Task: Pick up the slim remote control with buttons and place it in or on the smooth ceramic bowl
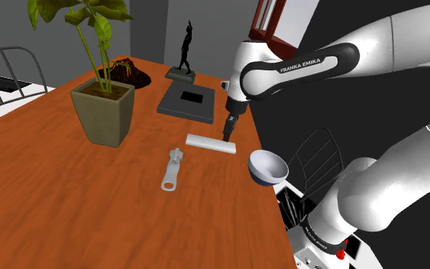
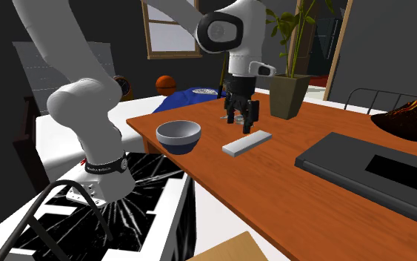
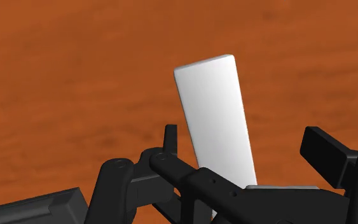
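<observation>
Done so far: nothing is delivered. The remote control (image 1: pixel 211 143), drawn as a plain white slab with no buttons to be made out, lies flat on the wooden table (image 1: pixel 53 199), not lifted.
Claw: the black gripper (image 2: pixel 241 117) hangs over the end of the remote that points to 3 o'clock in the shoulder view. Its fingers stand apart, one on either side of the slab in the wrist view, clamped on nothing.
Remote's place: at 10 o'clock of the bowl (image 1: pixel 266 164) in the shoulder view, near it but not touching.
Bowl: empty, pale inside and dark blue outside, close to the table's edge.
Left to do, as I judge it: close on the slab, lift it, carry it toward 4 o'clock, and release it in the bowl. That is nearly the whole task.
Counts, left to right in the shoulder view:
Potted plant (image 1: pixel 102 107): one
Grey hand tool (image 1: pixel 172 170), kind unclear: one
Dark figurine (image 1: pixel 184 53): one
Dark grey flat slab (image 1: pixel 190 103): one
Remote control: one
Gripper: one
Bowl: one
</observation>
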